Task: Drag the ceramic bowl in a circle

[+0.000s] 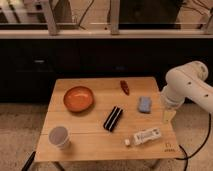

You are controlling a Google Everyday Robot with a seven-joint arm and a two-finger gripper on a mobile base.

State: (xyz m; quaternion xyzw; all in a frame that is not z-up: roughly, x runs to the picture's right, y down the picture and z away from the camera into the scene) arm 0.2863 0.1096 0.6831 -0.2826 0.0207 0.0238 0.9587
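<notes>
The ceramic bowl [79, 98] is round, shallow and orange-brown with a darker rim. It sits on the left half of the wooden table [95, 142], towards the back. My gripper [168, 116] hangs from the white arm [187, 85] at the table's right edge, far to the right of the bowl. It holds nothing that I can see.
A white cup [58, 136] stands at the front left. A black flat object [113, 118] lies mid-table, a blue sponge [145, 104] to its right, a red object [124, 86] at the back, a lying bottle [144, 136] at the front right. A dark wall stands behind.
</notes>
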